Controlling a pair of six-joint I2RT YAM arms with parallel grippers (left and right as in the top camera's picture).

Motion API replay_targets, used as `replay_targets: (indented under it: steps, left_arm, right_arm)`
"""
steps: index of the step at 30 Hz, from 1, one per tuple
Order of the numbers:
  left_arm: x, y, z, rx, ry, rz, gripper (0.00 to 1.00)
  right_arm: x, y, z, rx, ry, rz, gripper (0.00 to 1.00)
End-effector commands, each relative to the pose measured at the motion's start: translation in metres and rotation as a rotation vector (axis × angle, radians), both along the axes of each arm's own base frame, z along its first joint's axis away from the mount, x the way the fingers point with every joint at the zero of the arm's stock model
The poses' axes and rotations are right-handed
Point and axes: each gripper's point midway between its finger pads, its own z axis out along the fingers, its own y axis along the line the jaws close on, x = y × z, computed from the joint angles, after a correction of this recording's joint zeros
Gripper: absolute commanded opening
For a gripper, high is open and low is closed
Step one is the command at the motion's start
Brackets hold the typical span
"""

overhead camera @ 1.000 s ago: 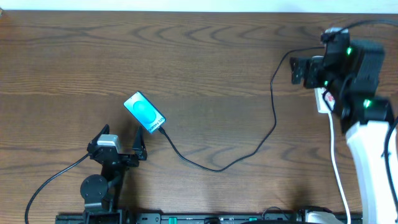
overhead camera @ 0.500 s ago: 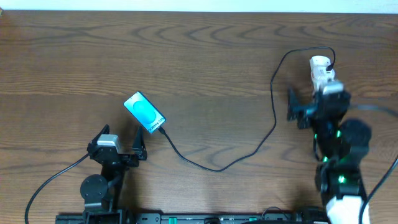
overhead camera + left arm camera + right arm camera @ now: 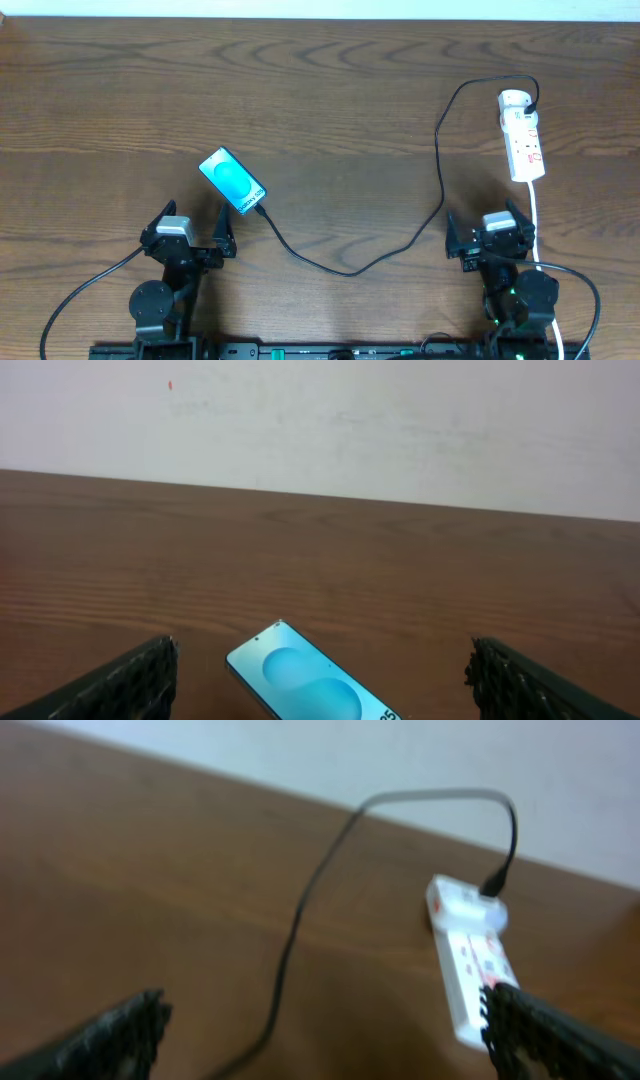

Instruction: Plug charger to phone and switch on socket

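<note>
- Left gripper (image 3: 190, 232): jaws spread wide, nothing between them.
- Phone (image 3: 232, 181): lies flat on the table (image 3: 330, 80), cyan screen up, just ahead of the left gripper's jaws and clear of both fingers (text band on the nearer end).
- Charger (image 3: 345, 270): the tip meets the phone's near end. The cable sags across, then climbs ahead-left of the right gripper to the socket's far end.
- Right gripper (image 3: 487, 228): jaws wide, empty.
- Socket (image 3: 523, 135): ahead of the right gripper, slightly right, well apart; switch position unreadable.
</note>
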Motion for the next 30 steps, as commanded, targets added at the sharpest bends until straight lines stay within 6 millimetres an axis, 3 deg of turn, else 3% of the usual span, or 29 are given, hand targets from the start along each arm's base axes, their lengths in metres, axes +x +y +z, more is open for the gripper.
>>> replay_targets:
  steps: [1,5,18,30]
  left_arm:
    - [-0.001,-0.004,-0.015,0.012,0.047,-0.022,0.93]
    - [-0.001,-0.004,-0.015,0.012,0.047,-0.022,0.93]
    - [-0.001,-0.004,-0.015,0.012,0.047,-0.022,0.93]
    - [-0.001,-0.004,-0.015,0.012,0.047,-0.022,0.93]
  right_arm:
    - [-0.002,-0.005,0.019,-0.004,-0.083,-0.033,0.99]
    - [-0.004,-0.008,0.027,-0.008,-0.12,-0.051,0.99]
    - [-0.004,-0.009,0.027,0.011,-0.117,-0.056,0.99]
    - [-0.003,-0.021,0.025,0.121,-0.105,-0.143,0.99]
